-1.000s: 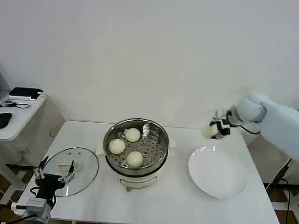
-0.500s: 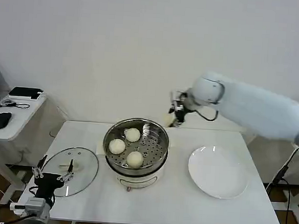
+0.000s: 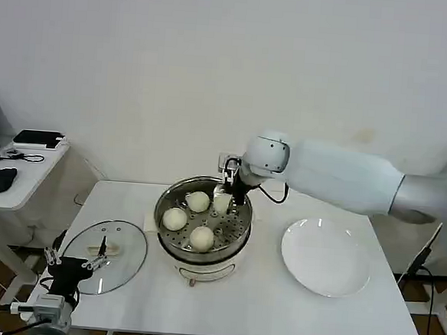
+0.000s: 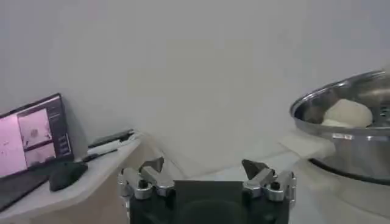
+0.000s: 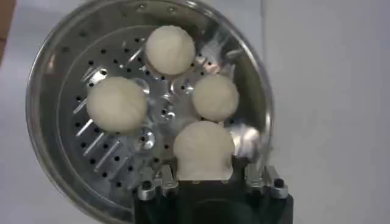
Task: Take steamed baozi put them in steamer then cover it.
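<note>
The steamer [image 3: 159, 213] stands mid-table with three steamed baozi on its perforated tray: [image 3: 198, 202], [image 3: 174, 219], [image 3: 202, 237]. My right gripper [image 3: 228, 194] hangs over the pot's far right side, shut on a fourth baozi [image 3: 222, 203]. In the right wrist view that baozi [image 5: 203, 148] sits between the fingers [image 5: 161, 182] just above the tray, beside the other buns [image 5: 215, 96]. The glass cover [image 3: 104, 245] lies flat on the table left of the steamer. My left gripper [image 3: 71, 263] waits open at the cover's near edge, holding nothing.
An empty white plate [image 3: 326, 257] lies right of the steamer. A side desk [image 3: 16, 170] at the far left carries a mouse and small devices. In the left wrist view a laptop [image 4: 30, 140] shows on it, with the steamer wall [image 4: 359, 152] close by.
My right arm swung left from above the plate to over the steamer, carrying the baozi. The left gripper barely shifted.
</note>
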Robot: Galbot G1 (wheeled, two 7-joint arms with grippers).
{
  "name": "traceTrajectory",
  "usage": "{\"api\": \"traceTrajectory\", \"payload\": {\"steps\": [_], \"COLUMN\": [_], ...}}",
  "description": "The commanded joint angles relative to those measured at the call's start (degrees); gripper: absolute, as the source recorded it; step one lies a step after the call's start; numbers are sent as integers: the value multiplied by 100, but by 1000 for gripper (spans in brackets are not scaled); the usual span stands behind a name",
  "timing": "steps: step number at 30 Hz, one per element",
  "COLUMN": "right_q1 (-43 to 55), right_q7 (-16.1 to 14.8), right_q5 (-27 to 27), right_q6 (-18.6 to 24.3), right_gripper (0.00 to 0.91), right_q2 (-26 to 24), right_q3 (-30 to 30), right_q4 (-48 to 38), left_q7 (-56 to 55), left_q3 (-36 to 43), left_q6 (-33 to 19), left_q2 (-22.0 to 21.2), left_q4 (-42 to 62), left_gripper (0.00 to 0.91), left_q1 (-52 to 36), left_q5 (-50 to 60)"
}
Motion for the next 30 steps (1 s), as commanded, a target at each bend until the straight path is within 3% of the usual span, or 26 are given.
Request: {"api": "traceTrajectory", "payload": {"steps": [1,13,14,15,26,30], "right_q1": [-482,-568,-572,-581,-237,22], "right_q7": [108,142,150,186,322,543], "right_q5": [3,-132,-132,-132,-61,142], "right_q6": [-225,-193,-193,-202,-200,-216], "right_gripper": [615,625,675,907,907,907], "right_q2": [195,222,217,208,-182,-715], "right_q3": [61,116,130,183,497,713], "right_q4": [-265,-322,-314,-310,193,872], "left_q7": [3,-2,-2,-2,-1,-2], "left_q3": [-15,8,9,9,-20,6], "left_q6": [2,1,1,2,5,7], "left_q2": [7,-19,-19,-17,-20,-40], "left_q4": [-8,8,11,14,0,-8], "left_gripper": [907,907,907,907,907,907], "left_q1": [14,20,20,19,25,26], "left_q5": [0,6,6,7,4,9]}}
